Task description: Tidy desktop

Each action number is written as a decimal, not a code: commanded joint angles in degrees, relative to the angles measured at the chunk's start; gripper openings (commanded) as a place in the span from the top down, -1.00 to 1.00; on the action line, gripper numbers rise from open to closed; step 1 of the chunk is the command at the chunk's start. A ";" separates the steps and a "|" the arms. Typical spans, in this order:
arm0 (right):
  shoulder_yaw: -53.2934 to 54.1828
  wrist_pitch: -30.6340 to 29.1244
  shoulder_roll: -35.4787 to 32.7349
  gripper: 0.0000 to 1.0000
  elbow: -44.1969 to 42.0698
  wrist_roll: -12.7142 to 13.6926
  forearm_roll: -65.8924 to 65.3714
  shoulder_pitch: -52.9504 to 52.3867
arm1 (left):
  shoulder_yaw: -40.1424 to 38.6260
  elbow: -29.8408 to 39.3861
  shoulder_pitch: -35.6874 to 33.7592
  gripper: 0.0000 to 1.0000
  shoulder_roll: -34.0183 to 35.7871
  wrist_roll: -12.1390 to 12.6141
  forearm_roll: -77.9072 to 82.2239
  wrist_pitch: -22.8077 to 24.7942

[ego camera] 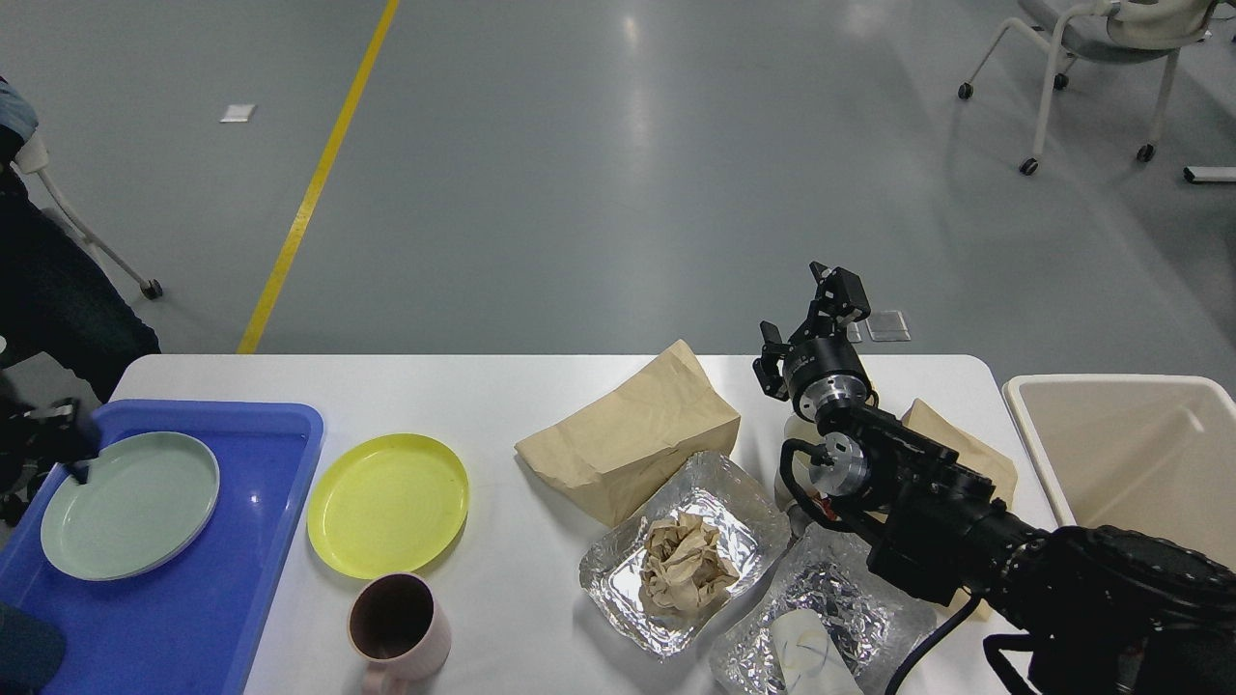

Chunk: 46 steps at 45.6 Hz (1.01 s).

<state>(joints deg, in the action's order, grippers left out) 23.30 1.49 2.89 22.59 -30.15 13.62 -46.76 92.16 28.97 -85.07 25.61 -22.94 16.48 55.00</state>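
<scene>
your right gripper (806,319) hangs above the desk's (541,405) far edge, fingers spread, holding nothing. your left gripper (53,439) is dark at the blue tray's (241,541) left rim beside the green plate (130,504); cannot tell its opening. the white desk spans the lower view, carrying a yellow plate (388,504), paper bag (632,434), foil trays (686,550).

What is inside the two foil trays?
The left foil tray holds crumpled brown paper. The right foil tray holds a white paper cup; the right arm covers its far part.
</scene>
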 commanded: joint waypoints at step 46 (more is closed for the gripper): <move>0.00 0.00 0.01 -1.00 0.00 0.00 0.01 0.00 | -2.24 27.90 -9.24 -0.76 -22.62 -0.35 -2.42 -2.09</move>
<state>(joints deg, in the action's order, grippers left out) 23.31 1.49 2.90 22.59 -30.15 13.62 -46.76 90.18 56.87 -94.75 4.63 -23.05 14.49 52.76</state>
